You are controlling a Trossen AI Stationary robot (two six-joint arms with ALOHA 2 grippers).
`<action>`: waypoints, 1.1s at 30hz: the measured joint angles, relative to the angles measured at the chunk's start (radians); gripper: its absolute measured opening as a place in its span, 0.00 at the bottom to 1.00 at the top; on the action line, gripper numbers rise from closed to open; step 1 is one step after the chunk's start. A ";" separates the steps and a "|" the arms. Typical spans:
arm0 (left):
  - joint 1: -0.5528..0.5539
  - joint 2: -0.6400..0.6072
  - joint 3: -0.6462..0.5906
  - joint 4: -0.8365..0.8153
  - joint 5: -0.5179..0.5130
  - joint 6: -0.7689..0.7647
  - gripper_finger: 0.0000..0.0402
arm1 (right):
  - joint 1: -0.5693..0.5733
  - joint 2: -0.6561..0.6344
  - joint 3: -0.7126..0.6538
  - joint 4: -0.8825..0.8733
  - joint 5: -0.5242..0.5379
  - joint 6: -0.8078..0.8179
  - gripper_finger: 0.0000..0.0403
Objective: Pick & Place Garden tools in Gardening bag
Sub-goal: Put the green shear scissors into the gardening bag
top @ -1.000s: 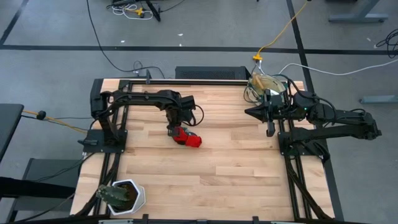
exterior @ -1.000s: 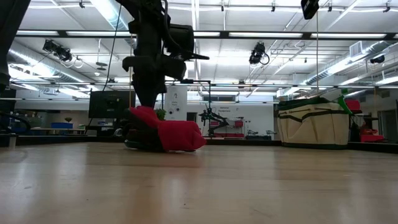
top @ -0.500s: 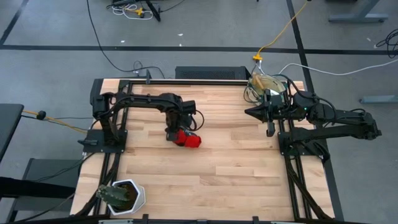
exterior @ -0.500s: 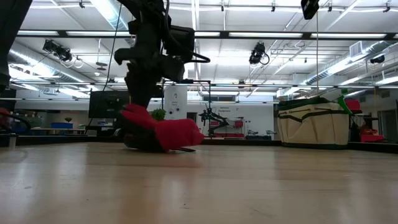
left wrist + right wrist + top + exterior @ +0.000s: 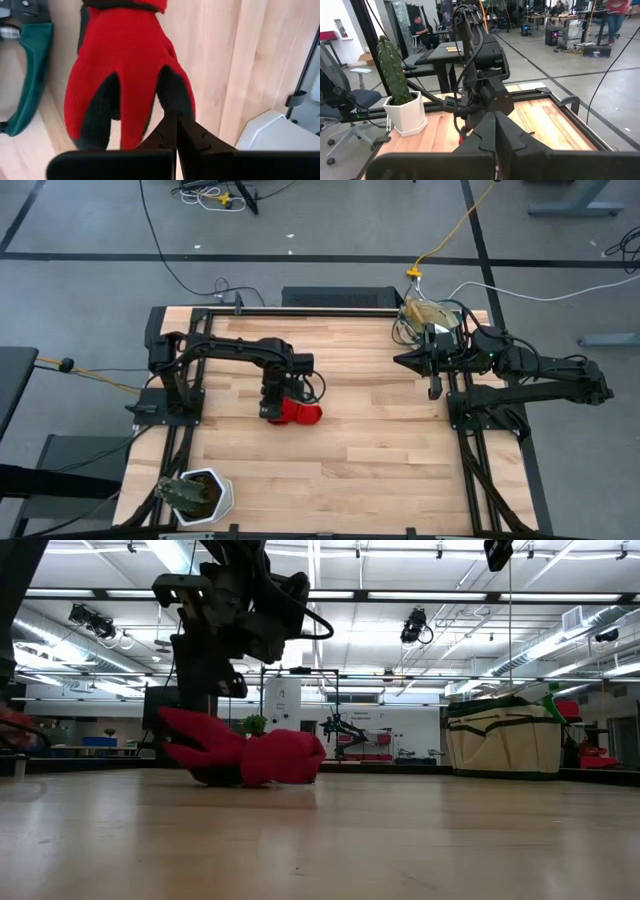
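Note:
A red glove (image 5: 296, 413) with a black palm lies left of the table's middle; it also shows in the left wrist view (image 5: 120, 65) and the low view (image 5: 250, 755). My left gripper (image 5: 176, 125) stands over the glove's finger end, shut on it. A green-handled hand tool (image 5: 27, 75) lies on the wood beside the glove. The beige gardening bag (image 5: 503, 740) with green trim stands at the far right (image 5: 428, 313), with green things sticking out of its top. My right gripper (image 5: 495, 131) is shut and empty, hovering beside the bag (image 5: 432, 362). My left gripper has the tip of one black-palmed glove finger (image 5: 172, 102) between its two shut fingers, coming from above at a slant. The glove's cuff end (image 5: 295, 755) rests on the table. Its finger end (image 5: 175, 727) is raised a little.
A white pot with a cactus (image 5: 195, 495) stands at the near left corner and shows in the right wrist view (image 5: 400, 100). Black arm mounts flank the table's left and right sides. Bare wood lies between the glove and the bag.
My left gripper has moved toward the table's near edge and a little left, turning as it went. It has drawn the glove's finger end out with it. The glove now lies stretched out longer, its cuff end shifted only a little.

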 joint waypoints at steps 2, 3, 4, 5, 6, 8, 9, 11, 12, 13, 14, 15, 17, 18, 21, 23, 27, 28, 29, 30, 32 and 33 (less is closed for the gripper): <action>-0.002 0.000 0.000 0.000 0.001 -0.003 0.01 | 0.000 0.000 0.000 0.000 0.000 0.000 0.00; -0.002 0.000 0.000 0.000 0.001 -0.003 0.01 | 0.000 0.000 0.000 0.000 0.000 0.000 0.00; -0.002 0.000 0.000 0.001 0.001 -0.003 0.01 | 0.000 0.000 0.000 0.000 0.000 0.000 0.00; 0.000 0.000 0.000 0.001 0.000 -0.003 0.01 | 0.000 0.000 0.000 0.000 0.000 0.000 0.00; 0.002 0.000 0.000 0.002 0.000 -0.003 0.01 | 0.000 0.000 0.000 0.000 0.000 0.000 0.00; 0.009 -0.003 0.000 0.003 0.004 -0.003 0.01 | 0.000 0.000 0.000 0.000 0.000 0.000 0.00; 0.013 -0.009 0.000 0.004 0.007 -0.003 0.01 | 0.000 0.000 0.000 0.000 0.000 0.000 0.00; 0.021 -0.020 0.002 0.012 0.008 -0.003 0.01 | 0.000 0.000 0.000 0.000 0.000 0.000 0.00; 0.027 -0.026 0.002 0.014 0.007 -0.003 0.01 | 0.000 0.000 0.000 0.000 0.000 0.000 0.00; 0.034 -0.032 0.002 0.018 0.007 -0.003 0.01 | 0.000 0.000 0.000 0.001 0.000 0.000 0.00; 0.041 -0.039 0.003 0.020 0.006 -0.002 0.01 | 0.000 0.000 0.000 0.003 0.000 0.000 0.00; 0.049 -0.043 0.006 0.020 -0.001 -0.002 0.01 | 0.000 0.000 0.000 0.003 0.000 0.000 0.00; 0.064 -0.045 0.024 0.026 -0.030 0.002 0.01 | 0.000 0.000 0.000 0.005 0.007 0.000 0.00; 0.072 -0.045 0.035 0.026 -0.046 0.011 0.01 | 0.000 0.000 0.000 0.005 0.010 0.000 0.00; 0.096 -0.045 0.066 0.030 -0.110 0.039 0.01 | 0.000 0.000 0.000 0.004 0.031 0.000 0.00; 0.112 -0.046 0.074 0.055 -0.148 0.057 0.01 | 0.000 0.000 0.000 0.004 0.033 0.000 0.00; 0.144 -0.046 0.077 0.076 -0.161 0.064 0.01 | 0.000 0.000 0.000 0.003 0.033 0.000 0.00; 0.150 -0.046 0.077 0.075 -0.161 0.065 0.01 | 0.000 0.000 0.000 0.003 0.033 0.000 0.00; 0.155 -0.046 0.077 0.076 -0.161 0.069 0.01 | 0.000 0.000 0.000 0.002 0.033 0.000 0.00; 0.159 -0.046 0.077 0.077 -0.165 0.073 0.01 | 0.000 0.000 0.000 0.002 0.033 0.000 0.00; 0.164 -0.046 0.077 0.080 -0.177 0.078 0.01 | 0.000 0.000 0.000 0.000 0.033 0.000 0.00; 0.165 -0.046 0.077 0.080 -0.180 0.080 0.01 | 0.000 0.000 0.000 0.001 0.033 0.000 0.00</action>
